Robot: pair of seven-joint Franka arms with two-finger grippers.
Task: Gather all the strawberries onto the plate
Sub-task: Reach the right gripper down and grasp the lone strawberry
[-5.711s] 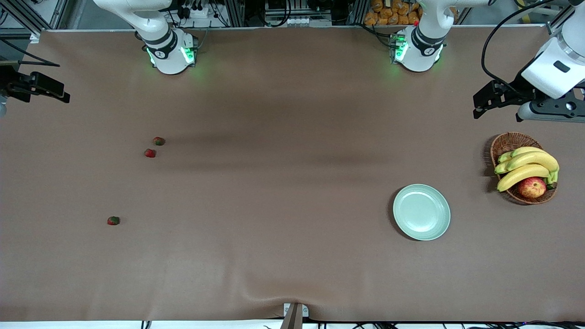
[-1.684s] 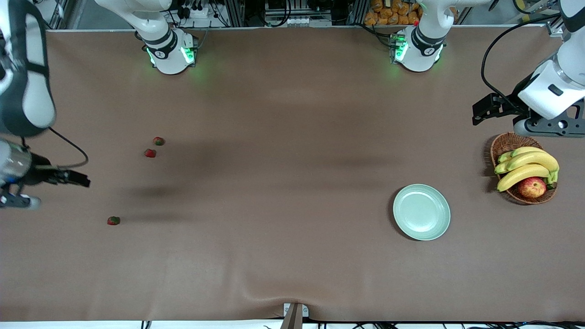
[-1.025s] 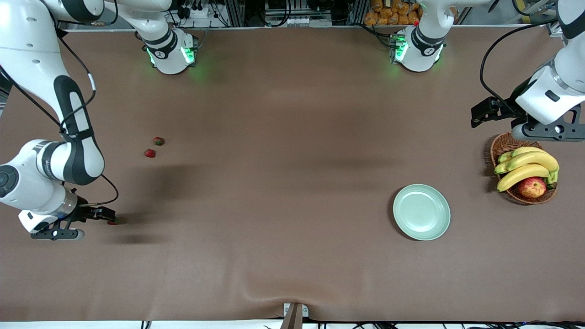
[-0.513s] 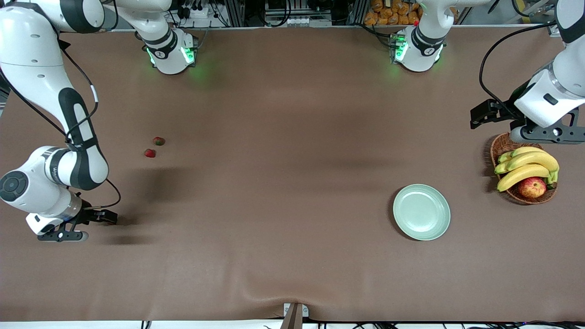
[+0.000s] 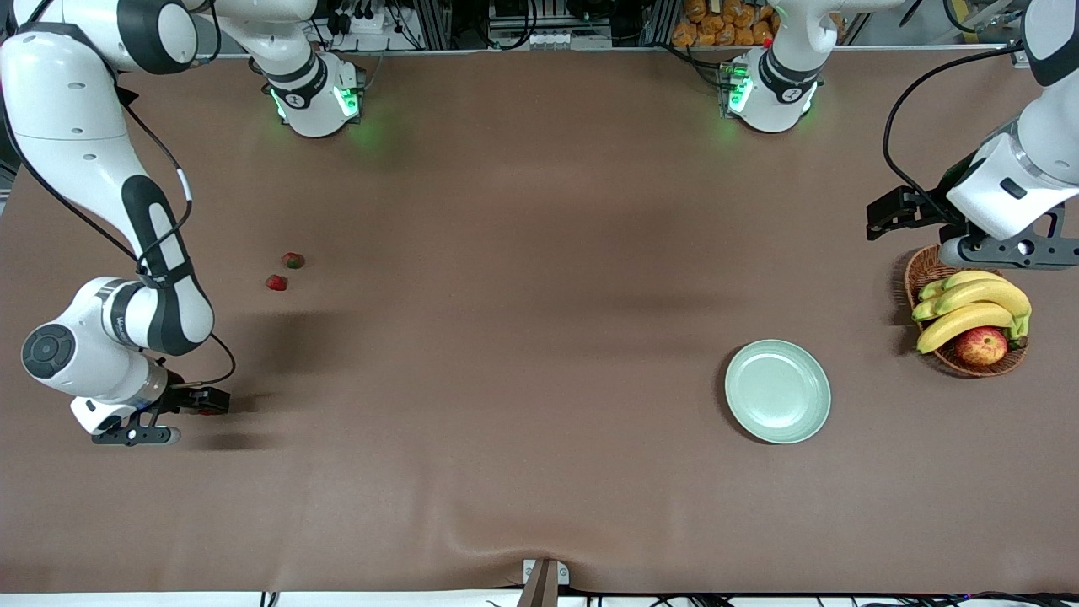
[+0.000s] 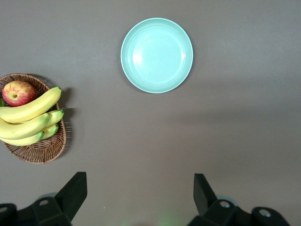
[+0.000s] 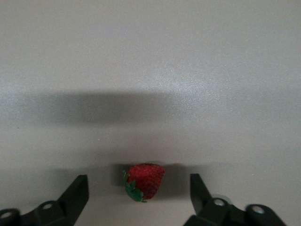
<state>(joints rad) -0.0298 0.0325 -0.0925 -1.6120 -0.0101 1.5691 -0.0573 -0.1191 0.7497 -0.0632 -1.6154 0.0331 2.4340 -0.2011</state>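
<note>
A brown woven wicker basket (image 5: 934,268) is set on the brown cloth-covered table (image 5: 539,472) toward the left arm's end. It is filled with a bunch of yellow bananas (image 5: 969,305) and a red-yellow apple (image 5: 981,346) — the apple is tucked against the rim nearest the front camera, touching the bananas. In the left wrist view the same basket (image 6: 44,148), bananas (image 6: 28,120) and apple (image 6: 18,92) are seen ahead of the fingertips and off to one side — well apart from them, with bare cloth between.
</note>
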